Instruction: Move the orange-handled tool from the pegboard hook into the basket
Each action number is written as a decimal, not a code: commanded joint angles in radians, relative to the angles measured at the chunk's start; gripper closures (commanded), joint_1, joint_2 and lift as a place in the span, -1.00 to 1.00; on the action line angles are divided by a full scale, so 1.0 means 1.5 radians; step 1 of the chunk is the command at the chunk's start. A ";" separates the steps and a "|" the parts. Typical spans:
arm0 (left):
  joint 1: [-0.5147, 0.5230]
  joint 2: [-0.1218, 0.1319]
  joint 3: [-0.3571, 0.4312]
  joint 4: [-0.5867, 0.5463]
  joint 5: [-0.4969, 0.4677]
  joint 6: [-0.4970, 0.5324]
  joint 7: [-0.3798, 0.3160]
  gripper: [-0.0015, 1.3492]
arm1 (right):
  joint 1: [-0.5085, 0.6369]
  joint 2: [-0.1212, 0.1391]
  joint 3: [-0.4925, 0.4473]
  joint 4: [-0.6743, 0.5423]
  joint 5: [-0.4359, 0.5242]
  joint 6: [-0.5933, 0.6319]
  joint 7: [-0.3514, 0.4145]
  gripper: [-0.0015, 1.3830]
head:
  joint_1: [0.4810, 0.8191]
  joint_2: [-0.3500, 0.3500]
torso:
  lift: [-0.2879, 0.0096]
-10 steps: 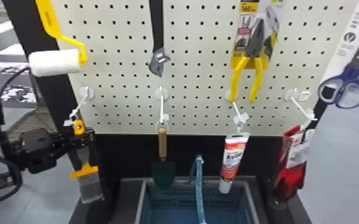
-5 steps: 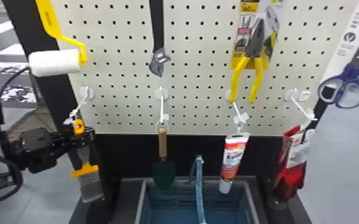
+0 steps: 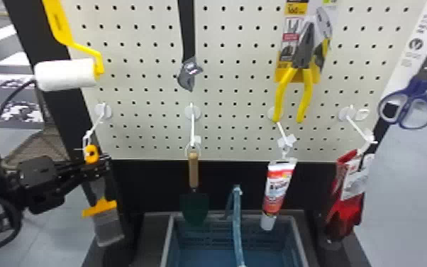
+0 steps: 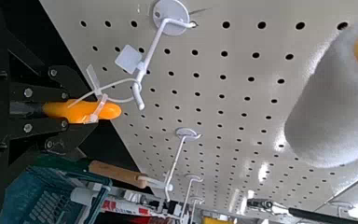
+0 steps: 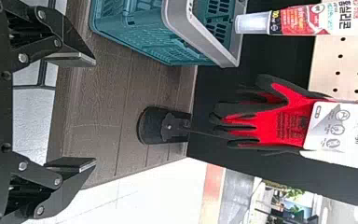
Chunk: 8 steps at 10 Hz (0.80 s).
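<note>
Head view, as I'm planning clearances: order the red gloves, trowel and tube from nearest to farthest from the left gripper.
1. Trowel, leftmost of the three.
2. Tube, right of the trowel.
3. Red gloves, rightmost.

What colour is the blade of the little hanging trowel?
Dark green; the head view shows it best.
</note>
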 commanded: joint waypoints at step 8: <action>0.101 -0.037 0.015 -0.101 0.178 -0.044 0.101 0.75 | -0.010 0.003 0.001 0.010 -0.002 0.006 0.003 -0.27 | -0.60 0.00 | 0.26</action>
